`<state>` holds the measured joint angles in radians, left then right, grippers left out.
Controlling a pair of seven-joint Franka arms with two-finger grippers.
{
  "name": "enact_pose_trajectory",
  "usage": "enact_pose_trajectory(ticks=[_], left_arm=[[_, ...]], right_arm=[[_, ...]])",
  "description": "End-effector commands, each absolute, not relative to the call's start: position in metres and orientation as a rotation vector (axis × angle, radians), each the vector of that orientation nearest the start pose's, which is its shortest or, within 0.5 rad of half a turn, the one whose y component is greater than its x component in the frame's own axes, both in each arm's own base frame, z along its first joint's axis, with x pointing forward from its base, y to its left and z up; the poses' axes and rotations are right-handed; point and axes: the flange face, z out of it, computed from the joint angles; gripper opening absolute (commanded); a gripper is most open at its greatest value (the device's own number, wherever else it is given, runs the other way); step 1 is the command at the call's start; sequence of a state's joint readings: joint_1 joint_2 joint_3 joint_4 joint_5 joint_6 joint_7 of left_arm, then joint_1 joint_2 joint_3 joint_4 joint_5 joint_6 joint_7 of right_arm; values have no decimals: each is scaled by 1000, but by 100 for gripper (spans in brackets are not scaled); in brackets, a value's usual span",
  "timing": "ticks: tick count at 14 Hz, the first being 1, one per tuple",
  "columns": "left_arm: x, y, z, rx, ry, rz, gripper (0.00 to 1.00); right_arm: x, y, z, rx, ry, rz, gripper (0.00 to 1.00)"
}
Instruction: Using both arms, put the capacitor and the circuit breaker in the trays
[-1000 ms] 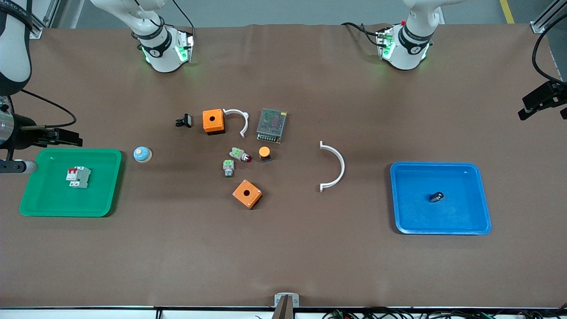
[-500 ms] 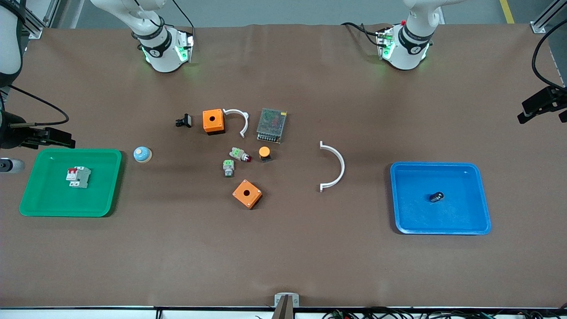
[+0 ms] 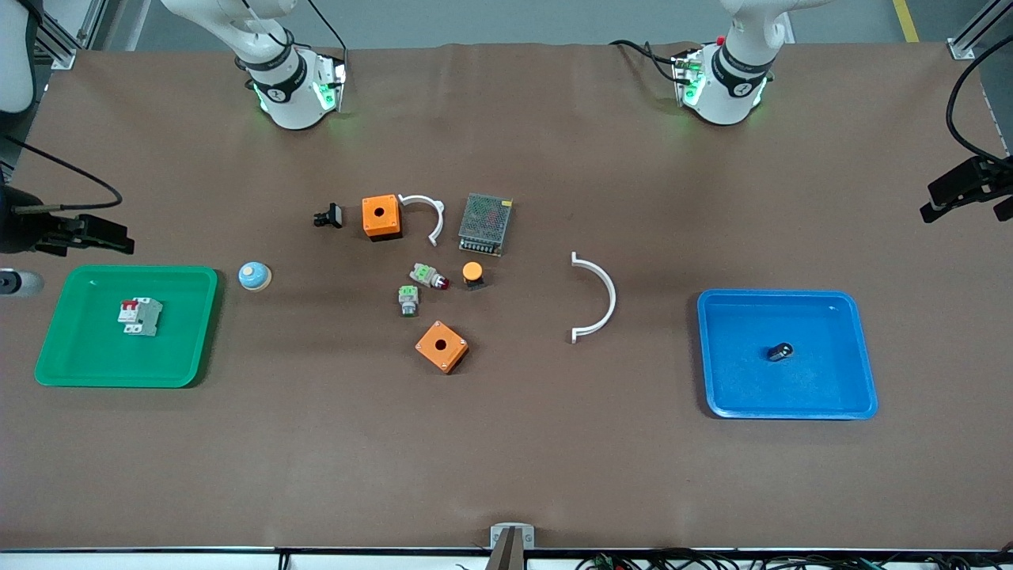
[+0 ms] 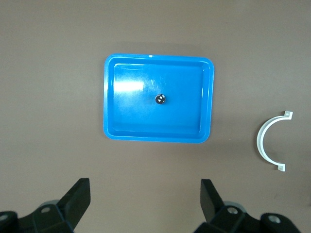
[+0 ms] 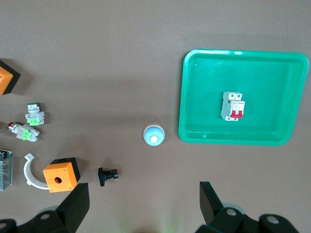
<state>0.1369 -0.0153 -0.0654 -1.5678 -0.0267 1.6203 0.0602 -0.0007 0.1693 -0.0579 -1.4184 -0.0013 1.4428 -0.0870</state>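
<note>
Green tray at the right arm's end of the worktop holds the circuit breaker, lying about centre. Blue tray at the left arm's end holds the capacitor, near its middle. Both arms are drawn up high, wrists pointing straight down. The left claw hangs with fingers spread apart, empty, the blue tray at its twelve o'clock. The right claw likewise gapes empty, the green tray toward its two o'clock.
</note>
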Motion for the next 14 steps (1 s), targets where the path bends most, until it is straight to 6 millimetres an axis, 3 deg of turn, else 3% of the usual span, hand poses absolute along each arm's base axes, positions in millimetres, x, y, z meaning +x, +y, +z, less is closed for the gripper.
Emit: enact_pose_trajectory(ticks=[1,6,8,14], left_arm=[[552,42,650,-3174,-19,-117,100],[552,39,650,-3172,-12,-116,100],[552,39,650,-3173,-12,-116,100],[554,43,647,-3173,-21,-109,100]], right_arm=[[566,-29,607,-3135,-31,198,100],[548,-34,622,-3133,-31,166,100],[540,-35,636,-3134,-33,125,100],[539,-45,637,-3142,-8,121,100]])
